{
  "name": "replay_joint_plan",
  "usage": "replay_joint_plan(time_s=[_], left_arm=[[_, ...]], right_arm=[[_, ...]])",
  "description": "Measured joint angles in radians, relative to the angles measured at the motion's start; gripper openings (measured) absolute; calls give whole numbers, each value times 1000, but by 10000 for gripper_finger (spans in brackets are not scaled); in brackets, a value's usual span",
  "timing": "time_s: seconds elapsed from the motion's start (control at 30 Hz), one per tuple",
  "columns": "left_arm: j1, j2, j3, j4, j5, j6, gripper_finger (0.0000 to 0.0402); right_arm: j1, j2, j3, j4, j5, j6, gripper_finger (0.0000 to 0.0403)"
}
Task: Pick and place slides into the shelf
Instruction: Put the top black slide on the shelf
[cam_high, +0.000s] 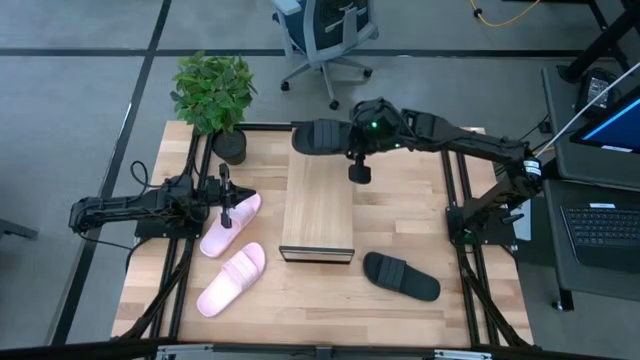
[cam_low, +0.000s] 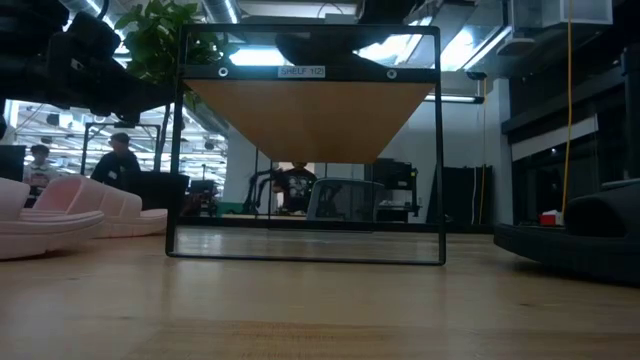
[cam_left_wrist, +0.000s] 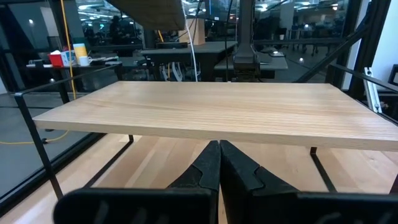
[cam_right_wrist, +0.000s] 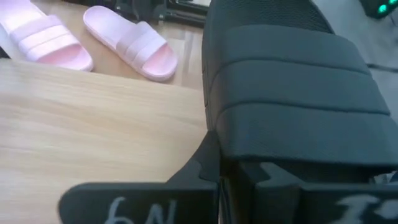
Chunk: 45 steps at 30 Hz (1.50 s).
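Note:
The shelf (cam_high: 318, 205) stands mid-table and shows in the low view (cam_low: 310, 110). My right gripper (cam_high: 356, 150) is shut on a black slide (cam_high: 320, 137) at the shelf's far end. This slide fills much of the right half of the right wrist view (cam_right_wrist: 292, 81). The second black slide (cam_high: 400, 275) lies sole down on the table, right of the shelf's near end. Two pale pink slides (cam_high: 232, 222) (cam_high: 232, 278) lie left of the shelf. My left gripper (cam_high: 227, 205) is shut and empty above the farther pink slide, its fingers (cam_left_wrist: 219, 168) level and pointing at the shelf. My right gripper holds the black slide by its side edge next to the wide strap (cam_right_wrist: 214, 134), pinched between the two fingers. The slide itself hides the exact spot. It lies crosswise at the shelf's far end (cam_low: 330, 50). I cannot tell whether it touches the plank.
A potted plant (cam_high: 213, 95) stands at the table's far left corner. Dark frame rails (cam_high: 455, 200) run along the table's left and right sides. An office chair (cam_high: 325, 35) stands beyond the far edge. People show in the room behind in the low view (cam_low: 120, 160).

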<state>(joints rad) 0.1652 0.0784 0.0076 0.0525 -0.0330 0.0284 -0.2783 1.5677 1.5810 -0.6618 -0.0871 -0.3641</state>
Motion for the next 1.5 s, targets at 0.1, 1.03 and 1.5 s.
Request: replay_joint_plan(time_s=[0.1, 1.03, 1.5], left_arm=[[0, 0, 0, 0, -4, 0, 0], [0, 0, 0, 0, -10, 8, 0], [0, 0, 0, 0, -10, 8, 0]], right_arm=[[-19, 3, 0, 4, -20, -38, 11], [-174, 338, 451, -264, -153, -146, 11], [-178, 364, 450, -318, -162, -142, 11]])
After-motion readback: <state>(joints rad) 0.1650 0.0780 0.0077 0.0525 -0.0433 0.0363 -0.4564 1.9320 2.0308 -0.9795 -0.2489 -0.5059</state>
